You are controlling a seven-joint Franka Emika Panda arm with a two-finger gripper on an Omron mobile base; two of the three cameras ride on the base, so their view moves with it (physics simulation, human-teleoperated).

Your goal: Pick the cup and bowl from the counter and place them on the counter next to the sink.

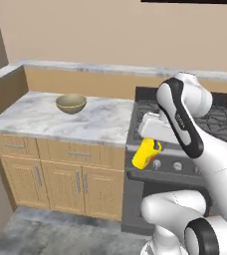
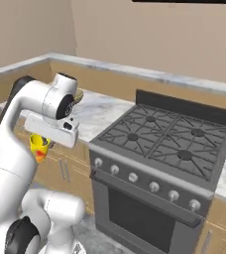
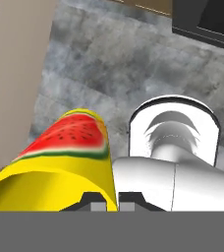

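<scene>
My gripper (image 1: 153,148) is shut on the cup (image 1: 144,154), a small yellow cylinder held in the air in front of the stove's front edge, below counter height. In the hand view the cup (image 3: 60,160) lies along the fingers and shows a watermelon-slice picture, with the grey floor beneath it. From the right base view the cup (image 2: 38,148) hangs under the white hand. The olive-tan bowl (image 1: 71,103) sits upright on the white marble counter (image 1: 31,119), well to the left of the gripper. The sink is out of view.
A black gas stove (image 2: 164,134) with knobs and an oven door stands right of the counter. Light wooden cabinets (image 1: 60,179) run below the marble top. A tan wall closes the counter's left end and back.
</scene>
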